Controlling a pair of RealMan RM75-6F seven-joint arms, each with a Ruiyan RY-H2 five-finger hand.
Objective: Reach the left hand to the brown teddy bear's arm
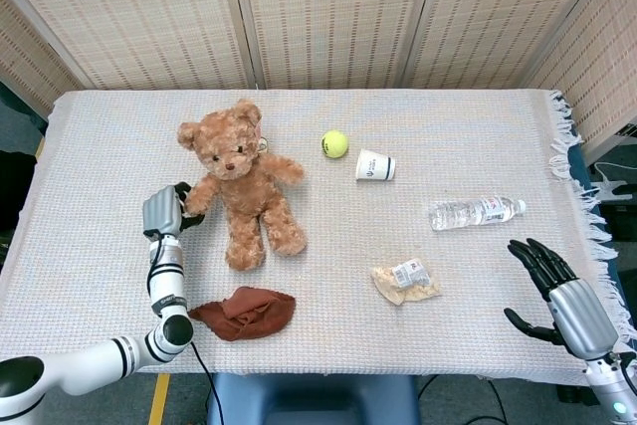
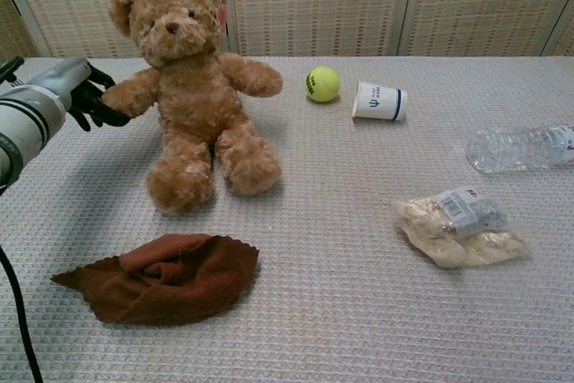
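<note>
The brown teddy bear [image 1: 245, 190] [image 2: 192, 103] sits on the white-clothed table, leaning toward its left side in view. My left hand [image 1: 164, 211] [image 2: 77, 96] is at the end of the bear's outstretched arm [image 1: 202, 193] [image 2: 131, 94], and its dark fingers grip the paw. My right hand [image 1: 562, 296] hangs off the table's front right corner with fingers spread and nothing in it; the chest view does not show it.
A tennis ball [image 1: 334, 143] [image 2: 323, 83] and a tipped paper cup [image 1: 375, 165] [image 2: 377, 101] lie right of the bear. A water bottle [image 1: 476, 212], a snack bag [image 1: 405, 282] and a crumpled brown cloth [image 1: 242, 312] [image 2: 161, 275] lie nearer the front.
</note>
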